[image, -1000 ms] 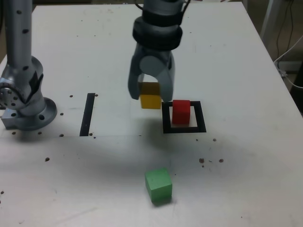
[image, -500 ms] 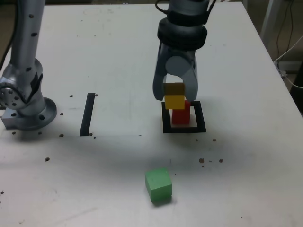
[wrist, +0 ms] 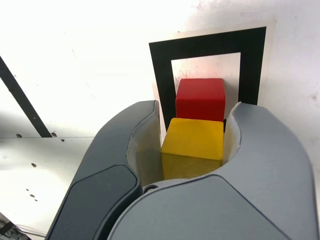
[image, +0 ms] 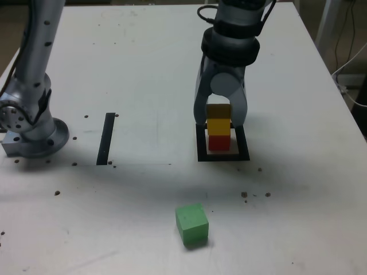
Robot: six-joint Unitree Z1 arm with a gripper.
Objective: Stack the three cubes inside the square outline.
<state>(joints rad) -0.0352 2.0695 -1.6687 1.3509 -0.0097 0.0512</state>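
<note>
My gripper [image: 218, 121] [wrist: 192, 137] is shut on the yellow cube [image: 218, 125] [wrist: 194, 138], held between its two grey fingers. The yellow cube is right over the red cube [image: 217, 142] [wrist: 200, 98], which stands inside the black square outline [image: 241, 156] [wrist: 200, 44]. Whether the yellow cube rests on the red one or hovers just above it, I cannot tell. The green cube [image: 191, 224] lies alone on the white table near the front edge in the exterior view, well apart from the outline.
A straight black strip [image: 106, 137] [wrist: 20, 100] lies on the table at the exterior view's left of the outline. The arm's grey base [image: 28, 123] stands at the far left. Cables [image: 350, 69] hang off the table's right edge.
My gripper has carried the yellow cube to the exterior view's right, from beside the outline to directly over the red cube, and lowered it onto or close to it.
</note>
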